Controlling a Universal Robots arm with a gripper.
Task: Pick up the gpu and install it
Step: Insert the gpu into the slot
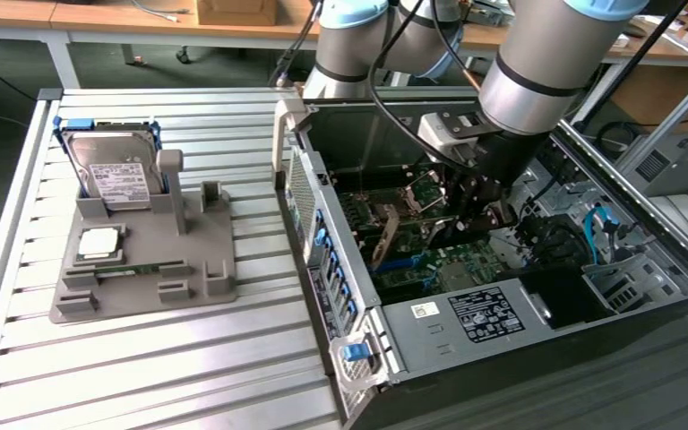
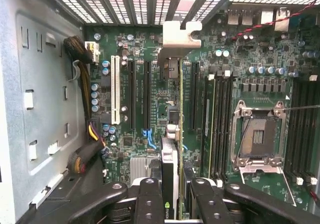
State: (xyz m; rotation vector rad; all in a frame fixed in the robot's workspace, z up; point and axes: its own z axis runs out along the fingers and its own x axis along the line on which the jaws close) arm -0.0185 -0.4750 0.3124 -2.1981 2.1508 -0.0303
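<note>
gripping the gpu edge-on, the gripper has its two black fingers clenched on either face of the thin card, seen in the wrist view. the card stands on edge over the green motherboard, its metal bracket up against the slotted rear wall of the case. it lies in line with the long black expansion slots, with a white slot a little further off; whether it is fully seated cannot be told.

exterior view: the arm reaches down into the open computer case, which lies on its side on the slatted metal table. the gripper sits low inside the case above the board.

other items: empty processor socket with raised retaining frame, beside the memory slots. on the exterior view's left, well apart from the case, a grey parts holder carries a hard drive standing upright, a processor lying flat and a narrow green memory stick.
</note>
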